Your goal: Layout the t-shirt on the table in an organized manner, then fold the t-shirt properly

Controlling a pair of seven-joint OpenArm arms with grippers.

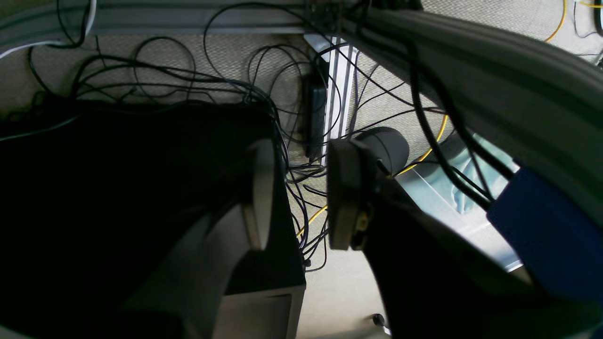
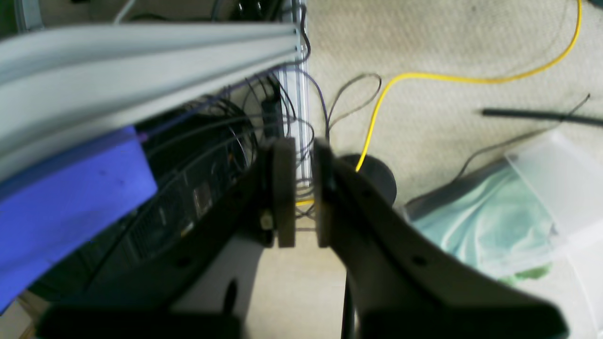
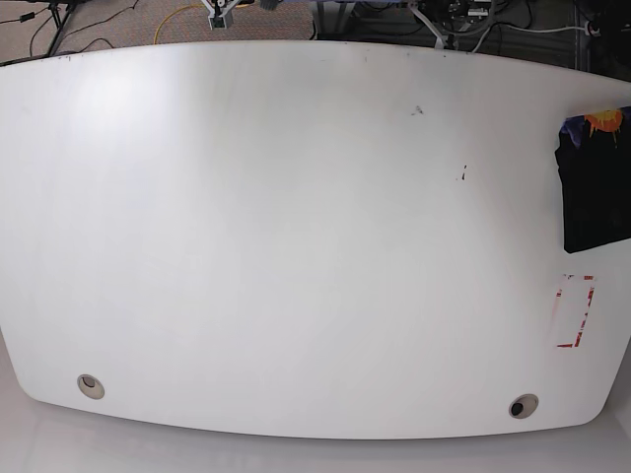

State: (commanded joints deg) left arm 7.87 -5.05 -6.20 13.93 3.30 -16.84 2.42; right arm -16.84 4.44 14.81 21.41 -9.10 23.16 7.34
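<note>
- Left wrist view: left end effector (image 1: pixel 294 195) fills the lower middle of the frame, jaws apart with a clear gap between them, nothing gripped. A black box-like case covers the left half of the frame, behind the left-hand jaw.
- Behind that gap: tangle of black cables (image 1: pixel 226 80) on carpeted floor (image 1: pixel 226 54), a yellow cable (image 1: pixel 424 155) at centre right, a blue block (image 1: pixel 551 230) at lower right.
- Right wrist view: right end effector (image 2: pixel 304 193) in centre frame, pads almost together with only a narrow slit left, nothing between them. No cloth here.
- Further off in that view: yellow cable (image 2: pixel 471 79) looping across the upper right, clear plastic bin (image 2: pixel 541 188) with pale green fabric at the right, blue block (image 2: pixel 61 202) at the left, grey aluminium rail (image 2: pixel 141 47) across the upper left.
- Base view: white tabletop (image 3: pixel 296 227) nearly fills the frame. Two grommet holes (image 3: pixel 91 385) near the lower edge, one left, one right.
- Red tape rectangle (image 3: pixel 575 311) at lower right.
- T-shirt (image 3: pixel 595 202) lies at the far right edge, above the tape, partly cut by the frame; orange-yellow print at its top.
- Small dark marks (image 3: pixel 460 176) at upper middle right.
- Neither arm appears in the base view.
</note>
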